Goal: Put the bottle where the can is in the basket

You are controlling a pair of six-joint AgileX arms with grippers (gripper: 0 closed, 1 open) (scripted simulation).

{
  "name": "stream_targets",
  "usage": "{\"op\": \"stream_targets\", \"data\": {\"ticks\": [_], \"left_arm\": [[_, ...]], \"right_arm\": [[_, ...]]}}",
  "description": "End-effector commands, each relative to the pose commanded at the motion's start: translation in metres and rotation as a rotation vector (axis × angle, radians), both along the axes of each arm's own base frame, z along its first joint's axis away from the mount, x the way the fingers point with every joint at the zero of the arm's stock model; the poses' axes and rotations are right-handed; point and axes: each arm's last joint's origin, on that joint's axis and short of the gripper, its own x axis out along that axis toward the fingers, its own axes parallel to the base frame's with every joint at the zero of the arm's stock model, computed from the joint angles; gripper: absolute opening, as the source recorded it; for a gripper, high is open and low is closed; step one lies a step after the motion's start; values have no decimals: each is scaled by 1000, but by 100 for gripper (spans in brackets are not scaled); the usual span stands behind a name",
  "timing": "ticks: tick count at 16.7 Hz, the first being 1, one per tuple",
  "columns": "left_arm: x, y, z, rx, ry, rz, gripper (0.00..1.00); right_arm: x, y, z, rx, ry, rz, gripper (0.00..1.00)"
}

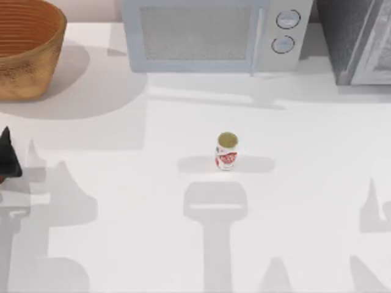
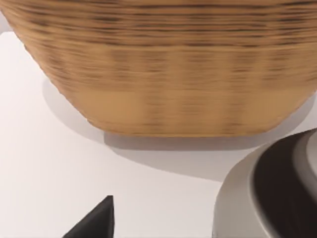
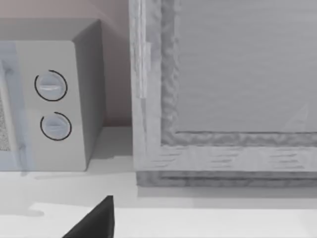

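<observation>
One small white cylindrical can (image 1: 226, 151) with red markings and a gold top stands upright mid-counter, well right of my left tool (image 1: 8, 160) at the left edge; the orange-brown wicker basket (image 1: 27, 58) sits far-left. Whether either tool is apart, I cannot tell.

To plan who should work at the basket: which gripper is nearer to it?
Left. The left gripper is on the left side, close to the basket; the right gripper faces the microwave and the grey box, far on the right side.
</observation>
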Motion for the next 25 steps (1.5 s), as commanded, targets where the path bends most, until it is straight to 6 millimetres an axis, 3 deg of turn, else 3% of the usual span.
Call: {"op": "stream_targets", "data": {"ticks": [2,15,25], "left_arm": [[0,0,0,0,0,0,100],[0,0,0,0,0,0,2],[0,0,0,1,0,2,0]], "right_arm": [[0,0,0,0,0,0,100],[0,0,0,0,0,0,100],[0,0,0,0,0,0,100]]}}
